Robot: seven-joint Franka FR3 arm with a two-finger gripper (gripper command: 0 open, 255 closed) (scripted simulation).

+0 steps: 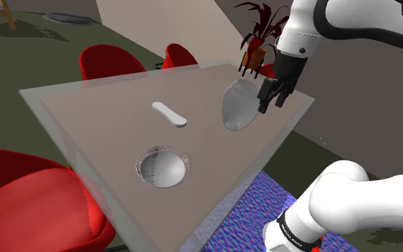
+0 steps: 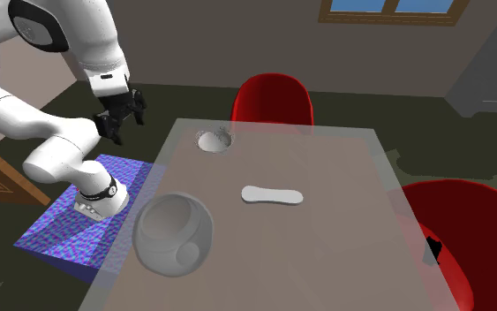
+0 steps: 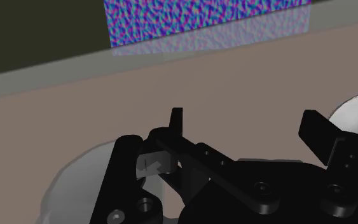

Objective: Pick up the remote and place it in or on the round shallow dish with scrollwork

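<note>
1. Fingers (image 3: 315, 130): two, black, standing apart with nothing between them. Past their tips you see the bare desk (image 3: 75, 108).
2. Gripper (image 1: 274, 95): one. It hangs by the desk's edge on the stand's side. In the shoulder view it looks just beside the vase (image 1: 237, 107); the second exterior view shows you it is apart from it.
3. Vase: one, pale grey and rounded, on the desk near that same edge. The second exterior view looks down into its mouth. The wrist view catches its curve under the fingers.
4. Remote (image 1: 169, 114): one, white and long. It lies flat near the desk's middle, apart from both vase and dish.
5. Dish (image 1: 142, 161): one, round and shallow, with a patterned rim. Its inside shows plain pale grey.
6. Red chairs (image 1: 110, 63): you count three in the shoulder view and two in the second exterior view.
7. Potted plant (image 1: 260, 32): one, red-leaved, beyond the desk in the shoulder view.
8. The second exterior view adds a window (image 2: 396, 9), a grey cabinet (image 2: 493, 66) and a blue-purple mat (image 2: 61, 225) under the arm's base.
</note>
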